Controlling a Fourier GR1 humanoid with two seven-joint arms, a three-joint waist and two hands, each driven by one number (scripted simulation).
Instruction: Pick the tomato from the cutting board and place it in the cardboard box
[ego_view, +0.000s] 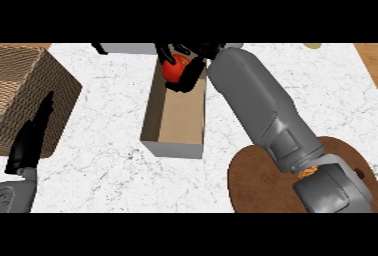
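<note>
The placing step is judged to be in hand; the round red tomato (174, 71) is seen at the upper middle of the frame, clasped by the black fingers of the right hand (186, 64), which are curled round it from above and from the right. The tomato is held over the far end of the long, open-topped cardboard box with pale grey outer walls and a brown inside (176, 119); whether it hangs clear of the box floor or already touches it cannot be told from this view. The grey right forearm (258, 107) runs from the lower right of the frame up to the box, passing over the round brown wooden cutting board (255, 180) at the lower right, on which no tomato is seen.

The left hand (29, 137) is shown at the lower left, fingers straight and pointing up the frame, resting beside a woven brown wicker basket (29, 85) at the upper left; it takes no part in the work. All of this stands on the white, grey-speckled marble tabletop (111, 165).

The pick is judged to be done and the carry all but done; what remains is the release. The next move calls for the tomato to be lowered between the box walls and the fingers then to be spread, so that it settles inside and does not roll; the fingers should be drawn upward without catching the near wall.
</note>
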